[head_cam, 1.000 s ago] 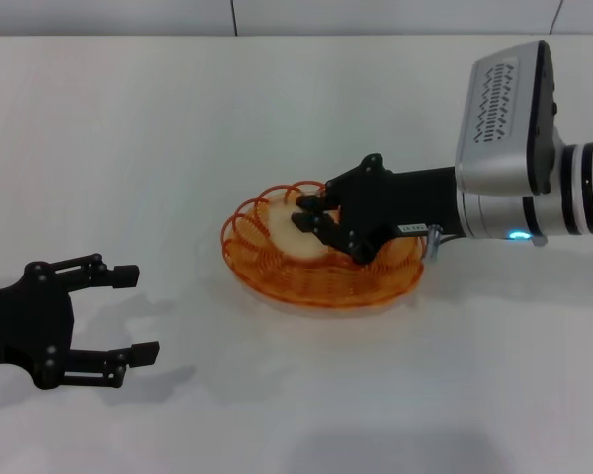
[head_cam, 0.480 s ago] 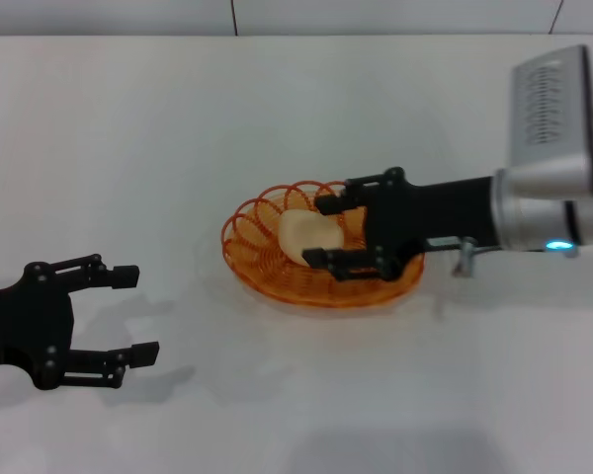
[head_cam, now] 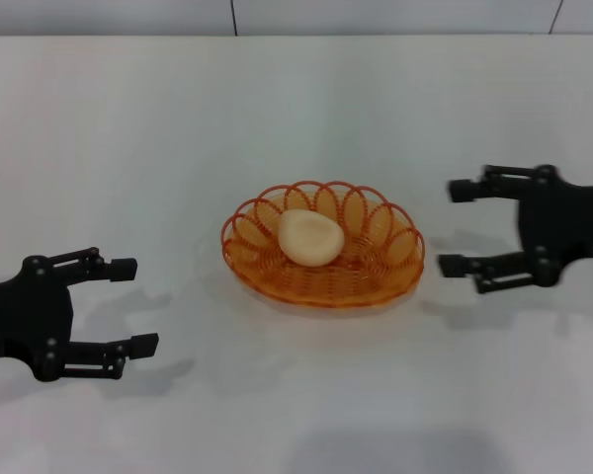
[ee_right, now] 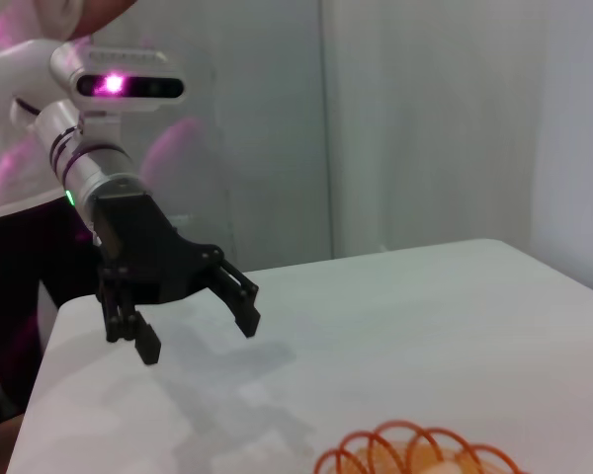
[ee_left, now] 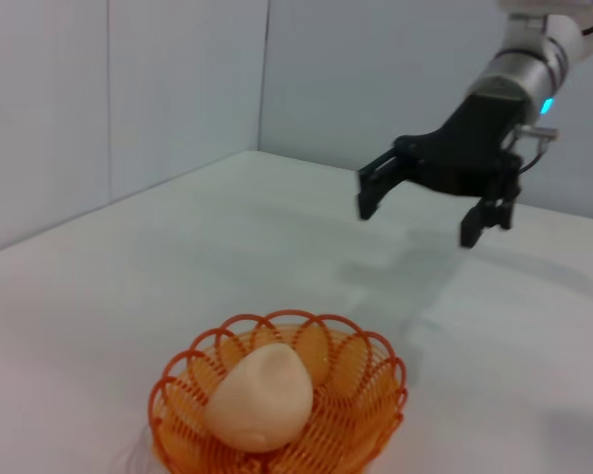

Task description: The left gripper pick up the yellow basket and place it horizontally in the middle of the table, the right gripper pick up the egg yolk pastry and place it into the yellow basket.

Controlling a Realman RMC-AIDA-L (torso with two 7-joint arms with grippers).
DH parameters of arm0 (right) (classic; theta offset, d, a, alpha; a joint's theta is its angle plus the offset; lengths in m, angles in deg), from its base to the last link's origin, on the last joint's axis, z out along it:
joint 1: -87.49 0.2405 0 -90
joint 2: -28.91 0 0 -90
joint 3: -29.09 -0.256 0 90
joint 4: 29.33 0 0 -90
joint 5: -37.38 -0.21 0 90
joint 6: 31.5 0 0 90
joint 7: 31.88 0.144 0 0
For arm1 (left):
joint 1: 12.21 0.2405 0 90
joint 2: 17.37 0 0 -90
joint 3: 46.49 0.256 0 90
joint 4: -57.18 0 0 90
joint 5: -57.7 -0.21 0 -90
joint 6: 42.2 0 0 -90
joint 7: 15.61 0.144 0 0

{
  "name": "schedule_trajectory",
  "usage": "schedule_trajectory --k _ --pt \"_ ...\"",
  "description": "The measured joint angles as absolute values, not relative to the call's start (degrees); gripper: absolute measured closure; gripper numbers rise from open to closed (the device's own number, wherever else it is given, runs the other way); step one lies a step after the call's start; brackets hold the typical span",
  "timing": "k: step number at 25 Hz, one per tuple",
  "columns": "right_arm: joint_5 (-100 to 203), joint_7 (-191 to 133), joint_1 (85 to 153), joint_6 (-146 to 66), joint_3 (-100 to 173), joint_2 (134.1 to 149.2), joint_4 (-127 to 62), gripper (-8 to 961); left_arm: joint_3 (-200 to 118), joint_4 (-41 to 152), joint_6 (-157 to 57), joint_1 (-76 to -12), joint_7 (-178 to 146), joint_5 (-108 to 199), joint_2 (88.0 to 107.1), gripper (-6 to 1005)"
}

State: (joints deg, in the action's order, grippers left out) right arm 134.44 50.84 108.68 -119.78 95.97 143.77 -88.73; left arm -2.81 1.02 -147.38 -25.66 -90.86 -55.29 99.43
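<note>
i read both steps as done: the egg yolk pastry (head_cam: 310,238) lies in the yellow basket (head_cam: 322,281) mid-surface, between my open, empty right tool (head_cam: 460,227) and open left tool (head_cam: 130,306), so next i'd only park them.

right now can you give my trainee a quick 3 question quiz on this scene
1. True or false: the egg yolk pastry lies inside the yellow basket.
2. Which tool is nearer the basket in the head view? A) left tool B) right tool
3. Fill in: both tools are ____, holding nothing.

Key:
1. True; it sits toward the basket's left side.
2. B; it is just off the basket's right rim, above the table.
3. Open.
</note>
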Motion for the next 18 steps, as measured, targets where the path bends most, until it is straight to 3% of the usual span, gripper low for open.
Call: schedule_trajectory --k 9,18 --pt "137.7 46.0 107.6 -127.2 87.7 142.83 -83.4 70 -3.2 1.7 -147.2 -26.3 -89.7 -55.1 99.43 105" --pt "141.0 43.1 107.5 -126.5 88.0 143.38 -79.9 70 -4.1 3.4 -147.6 -26.9 -88.6 -55.3 99.17 105"
